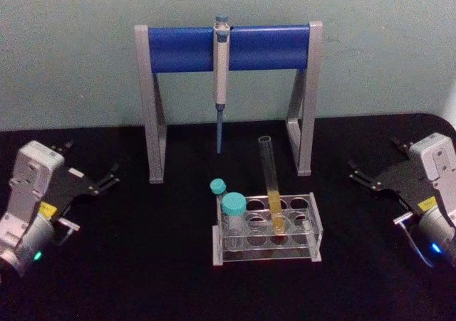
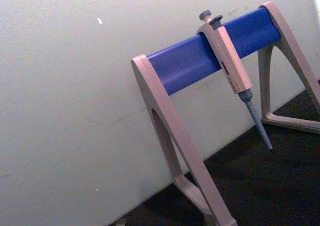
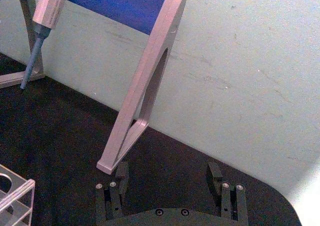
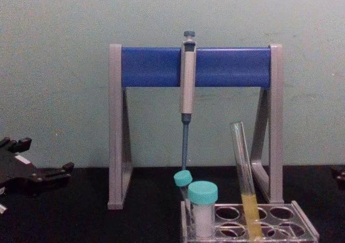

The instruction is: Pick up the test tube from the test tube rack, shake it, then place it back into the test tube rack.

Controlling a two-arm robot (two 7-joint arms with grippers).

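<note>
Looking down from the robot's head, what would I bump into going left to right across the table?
left gripper → teal-capped tubes → test tube → right gripper

A grey stand (image 1: pixel 153 100) with a blue crossbar (image 1: pixel 178 48) is set upright at the back of a black table (image 1: pixel 142 264), close to a pale green wall (image 1: pixel 71 65). A grey-blue pipette (image 1: pixel 221 65) is hung from the middle of the bar, its thin tip pointed straight down and held clear of the tabletop. Two short tubes closed with teal caps are seen upright in front of the stand, the larger one (image 1: pixel 234 214) placed nearer the front and the smaller one (image 1: pixel 218 187) just behind it, slightly to the left.
</note>
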